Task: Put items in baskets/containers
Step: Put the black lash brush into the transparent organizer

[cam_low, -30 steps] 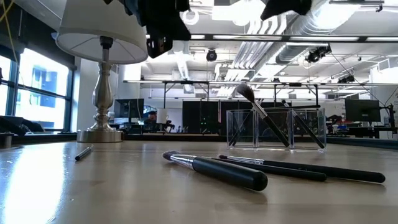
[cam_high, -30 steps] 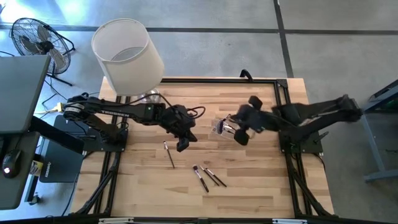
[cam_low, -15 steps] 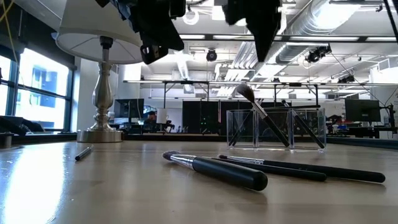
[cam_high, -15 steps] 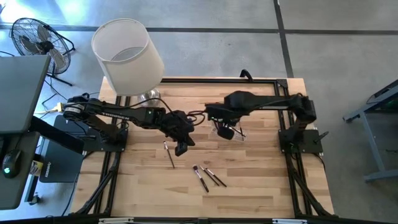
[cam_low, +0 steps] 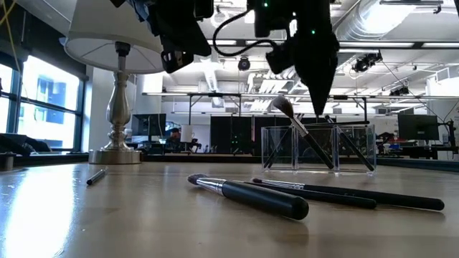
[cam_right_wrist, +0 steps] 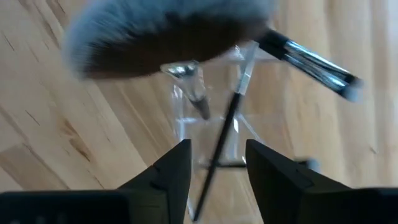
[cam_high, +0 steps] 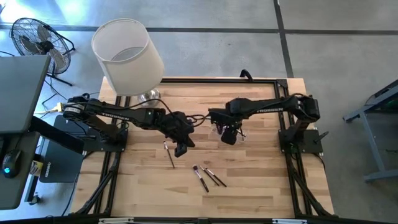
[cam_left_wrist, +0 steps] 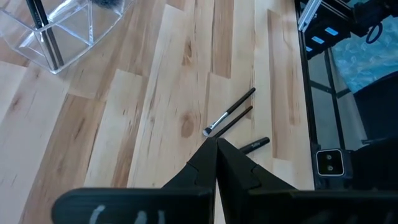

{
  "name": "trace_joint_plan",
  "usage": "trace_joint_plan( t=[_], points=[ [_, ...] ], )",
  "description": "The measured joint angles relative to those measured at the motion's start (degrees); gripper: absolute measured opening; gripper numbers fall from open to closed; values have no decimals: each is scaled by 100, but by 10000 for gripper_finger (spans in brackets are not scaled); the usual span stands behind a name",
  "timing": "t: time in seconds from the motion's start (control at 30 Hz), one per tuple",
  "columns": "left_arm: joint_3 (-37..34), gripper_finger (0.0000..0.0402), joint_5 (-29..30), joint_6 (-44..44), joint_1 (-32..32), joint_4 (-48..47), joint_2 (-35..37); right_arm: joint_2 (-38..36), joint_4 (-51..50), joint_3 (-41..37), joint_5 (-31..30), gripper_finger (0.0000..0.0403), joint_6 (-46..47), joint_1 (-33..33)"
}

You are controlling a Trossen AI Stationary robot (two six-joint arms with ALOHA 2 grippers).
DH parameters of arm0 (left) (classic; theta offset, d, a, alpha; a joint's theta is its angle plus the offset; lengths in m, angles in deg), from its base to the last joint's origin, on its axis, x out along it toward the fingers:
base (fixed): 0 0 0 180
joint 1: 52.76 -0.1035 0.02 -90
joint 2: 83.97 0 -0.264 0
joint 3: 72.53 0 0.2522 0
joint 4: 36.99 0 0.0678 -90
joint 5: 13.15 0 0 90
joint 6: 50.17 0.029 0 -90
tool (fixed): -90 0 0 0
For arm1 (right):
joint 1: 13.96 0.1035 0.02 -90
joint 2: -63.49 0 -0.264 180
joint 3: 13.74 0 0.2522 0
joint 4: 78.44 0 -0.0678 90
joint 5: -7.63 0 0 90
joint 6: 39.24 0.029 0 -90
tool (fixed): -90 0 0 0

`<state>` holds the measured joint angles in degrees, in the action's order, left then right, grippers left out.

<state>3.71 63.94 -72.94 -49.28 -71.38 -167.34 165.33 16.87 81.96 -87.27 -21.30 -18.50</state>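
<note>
Now right fingers (cam_right_wrist: 217,165) parted, no brush held

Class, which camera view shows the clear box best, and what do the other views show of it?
The low view: the clear box stands side-on, unblocked, with brushes leaning inside. In the high view the right gripper mostly covers it. The left wrist view catches only a corner. The right wrist view shows it close and blurred.

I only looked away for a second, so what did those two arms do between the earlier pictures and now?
The right gripper came down over the clear box, and its fingers have opened above the brushes standing there. The left gripper stayed shut above the table, having barely shifted. The loose brushes, the single brush and the lamp did not move.
</note>
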Motion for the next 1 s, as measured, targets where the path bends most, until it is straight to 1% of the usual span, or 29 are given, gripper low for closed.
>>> trace_joint_plan(
  t=[0.13,0.23,0.43,0.5,0.57,0.63,0.7,0.73,0.8,0.9,1.0],
  points=[
    [0,1,-3,0,0,-5,0,-38,426,-392,65,147,51,0],
    [0,1,-4,-2,0,-8,0,-38,618,-571,-59,142,63,0],
    [-2,1,-8,-19,0,-6,0,-40,930,-701,-91,130,9,-2],
    [0,1,-13,-38,0,-6,0,-40,997,-731,-91,120,2,-6],
    [-2,1,-14,-42,0,-8,0,-40,1085,-777,-58,100,6,-33],
    [-1,1,-15,-73,0,-6,0,-40,1074,-795,-22,70,50,-72],
    [-2,1,-22,-109,0,-8,0,-40,1078,-791,-5,31,110,-113],
    [-2,1,-34,-111,0,-8,0,-40,1082,-789,38,19,113,-132],
    [-2,1,-42,-138,0,-7,0,-85,1077,-786,55,17,135,-152],
    [-2,1,-46,-159,0,-7,0,-233,1049,-786,-68,31,155,-149],
    [-2,1,-47,-193,0,-6,0,-559,1010,-786,-109,17,262,-144]
  ],
)
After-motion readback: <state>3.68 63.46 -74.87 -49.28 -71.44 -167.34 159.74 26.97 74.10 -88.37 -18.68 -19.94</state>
